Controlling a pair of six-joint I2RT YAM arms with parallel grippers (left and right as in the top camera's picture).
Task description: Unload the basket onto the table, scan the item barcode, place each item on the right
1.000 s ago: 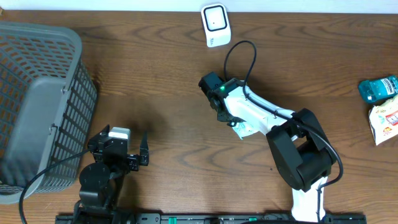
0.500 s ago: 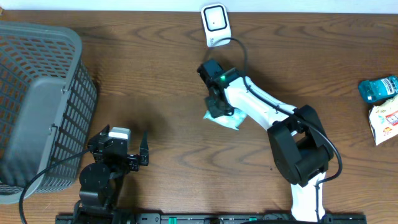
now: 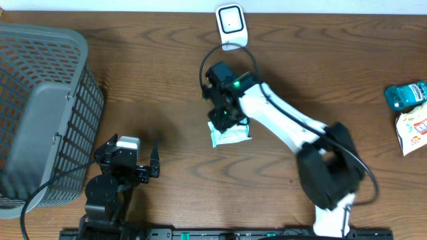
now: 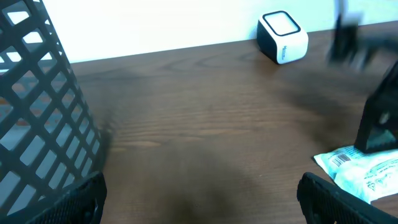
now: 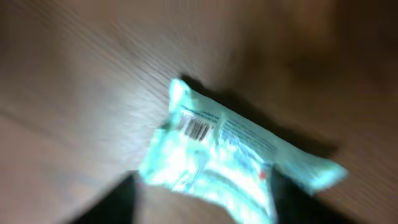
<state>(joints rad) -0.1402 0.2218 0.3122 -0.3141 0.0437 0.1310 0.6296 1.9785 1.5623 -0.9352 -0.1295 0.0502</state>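
Rt wrist view is smeared all over. We make out the teal packet [image 5: 230, 162] and its barcode [image 5: 198, 129], but bars & print are unreadable. The fingers [image 5: 106, 202] there are dark blurs cut by the bottom edge. Overhead, the right gripper [image 3: 225, 120] covers the packet's upper part, and a snack bag [image 3: 413, 133] is clipped at the edge. In the left wrist view the packet runs off-frame, the right arm [image 4: 348, 37] is a blur, and the basket [image 4: 37, 118] is cropped.
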